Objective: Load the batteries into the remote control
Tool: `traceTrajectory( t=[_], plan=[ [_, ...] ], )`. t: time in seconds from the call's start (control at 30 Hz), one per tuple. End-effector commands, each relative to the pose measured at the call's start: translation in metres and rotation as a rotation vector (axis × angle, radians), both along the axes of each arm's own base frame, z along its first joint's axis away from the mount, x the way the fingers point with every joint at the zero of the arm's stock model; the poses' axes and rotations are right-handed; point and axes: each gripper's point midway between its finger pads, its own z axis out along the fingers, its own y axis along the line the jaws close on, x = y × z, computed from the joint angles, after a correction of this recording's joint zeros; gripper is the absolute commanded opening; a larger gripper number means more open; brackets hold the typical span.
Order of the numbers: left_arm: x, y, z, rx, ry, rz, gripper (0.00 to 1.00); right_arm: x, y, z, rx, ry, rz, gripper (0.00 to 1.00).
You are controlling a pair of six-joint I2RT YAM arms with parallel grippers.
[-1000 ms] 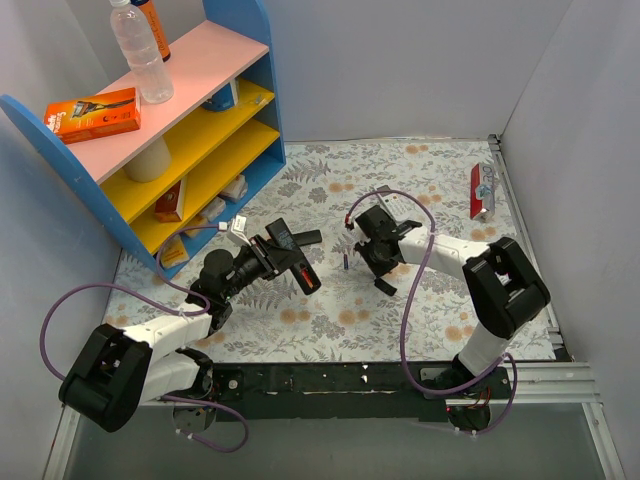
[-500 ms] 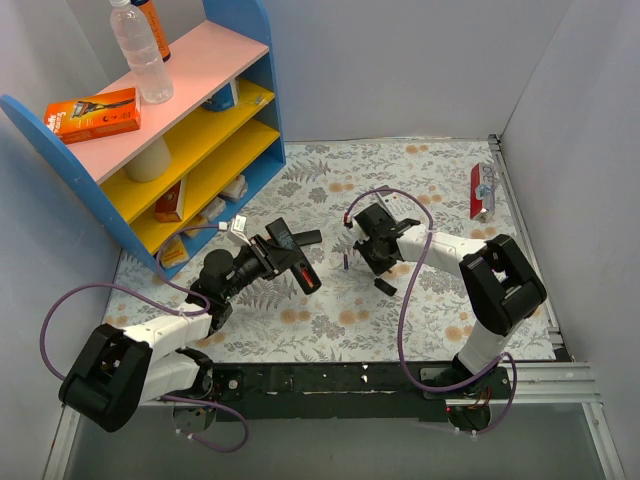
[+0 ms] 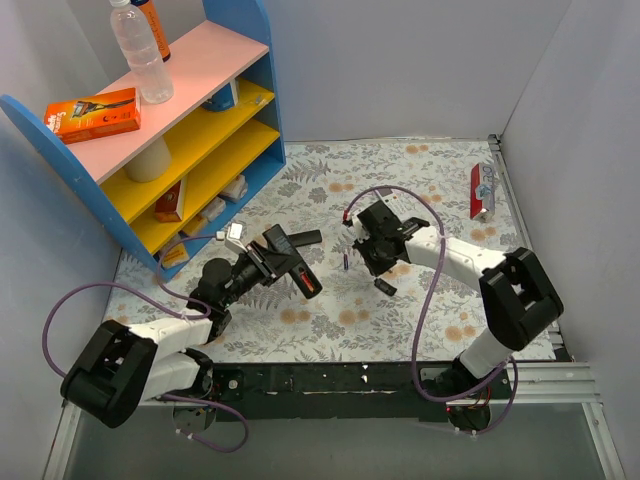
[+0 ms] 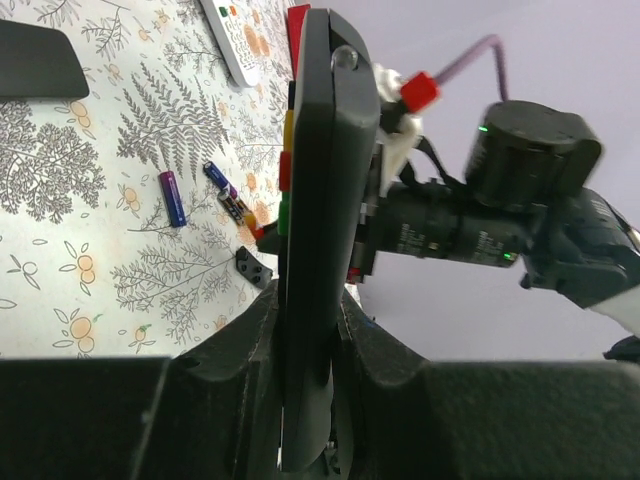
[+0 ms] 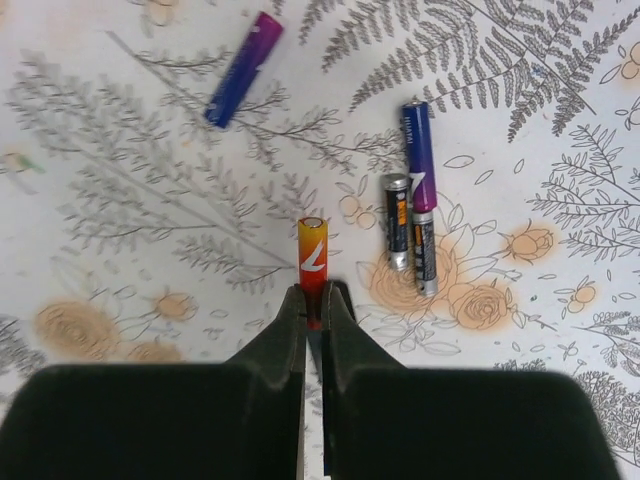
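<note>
Red battery (image 5: 312, 250) clamped in right fingers (image 5: 280, 340); two purple batteries (image 5: 243, 68) (image 5: 417, 155), two black batteries (image 5: 398, 222) (image 5: 426, 255) loose; left fingers (image 4: 235, 350) grip one remote control (image 4: 315, 200).

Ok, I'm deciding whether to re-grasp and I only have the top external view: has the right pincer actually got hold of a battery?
Observer: Yes. The right wrist view shows the right pincer shut on an orange-red battery, gripped by one end.
Operator: Any others lying loose?
Observer: Four: a purple battery lying alone, and three other batteries close together.
Operator: How is the remote held?
Observer: The left wrist view shows the left pincer clamped on the remote control edge-on, coloured buttons along one side.
</note>
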Motion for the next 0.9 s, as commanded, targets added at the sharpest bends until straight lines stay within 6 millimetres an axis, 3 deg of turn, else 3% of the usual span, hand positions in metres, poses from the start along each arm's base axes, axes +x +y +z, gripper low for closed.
traceTrajectory(
  t=[0.0, 0.23, 0.37, 0.57, 0.87],
  plan=[
    [0.003, 0.004, 0.012, -0.084, -0.013, 0.04, 0.0, -0.007, 0.036, 0.063, 0.155, -0.064, 0.047, 0.01],
    [0.007, 0.008, 0.009, -0.129, 0.027, 0.08, 0.0, -0.039, 0.09, 0.123, 0.283, -0.061, 0.147, 0.01],
    [0.008, 0.009, 0.01, -0.153, 0.027, 0.093, 0.0, -0.059, 0.116, 0.142, 0.306, -0.038, 0.186, 0.01],
    [0.011, 0.011, 0.012, -0.179, 0.037, 0.111, 0.0, -0.075, 0.141, 0.147, 0.306, -0.012, 0.217, 0.01],
    [0.013, 0.014, 0.019, -0.221, 0.038, 0.129, 0.0, -0.075, 0.144, 0.132, 0.25, 0.03, 0.197, 0.01]
  ],
)
